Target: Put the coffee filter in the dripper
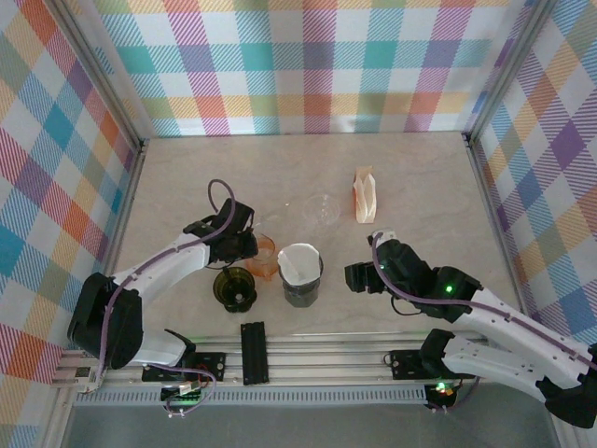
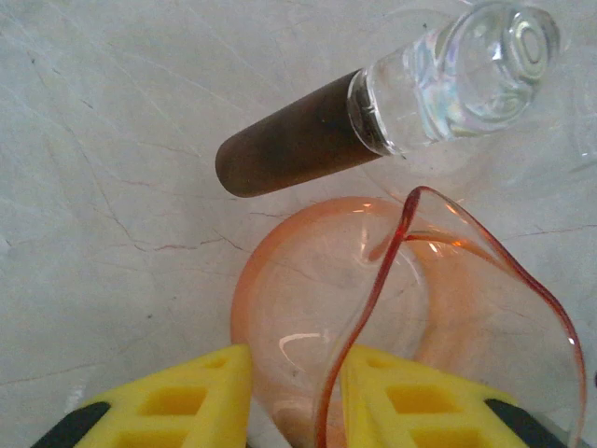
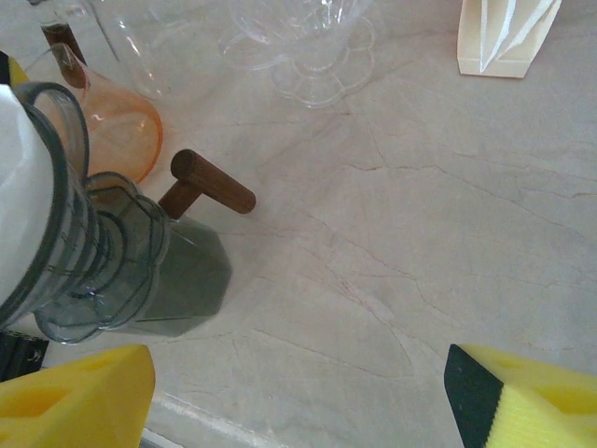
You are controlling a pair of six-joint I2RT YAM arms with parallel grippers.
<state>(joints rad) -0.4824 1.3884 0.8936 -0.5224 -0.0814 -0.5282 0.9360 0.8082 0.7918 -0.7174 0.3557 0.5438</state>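
Observation:
A white coffee filter (image 1: 298,264) sits inside a grey ribbed dripper (image 1: 301,280) on a grey pot with a wooden handle (image 3: 210,182); the filter (image 3: 17,196) and dripper (image 3: 93,271) also show at the left of the right wrist view. My left gripper (image 1: 250,245) is at an orange glass vessel (image 1: 265,255). Its yellow fingers (image 2: 187,397) straddle the vessel's thin rim (image 2: 373,271) and are closing on it. My right gripper (image 1: 356,276) hangs wide open over bare table, right of the grey pot, with nothing between its fingers (image 3: 84,387).
A dark green dripper (image 1: 235,287) stands in front of the orange vessel. A clear glass dripper (image 1: 322,210) and a pack of paper filters (image 1: 365,194) are behind. A clear glass server with a brown handle (image 2: 289,149) lies just beyond the orange vessel.

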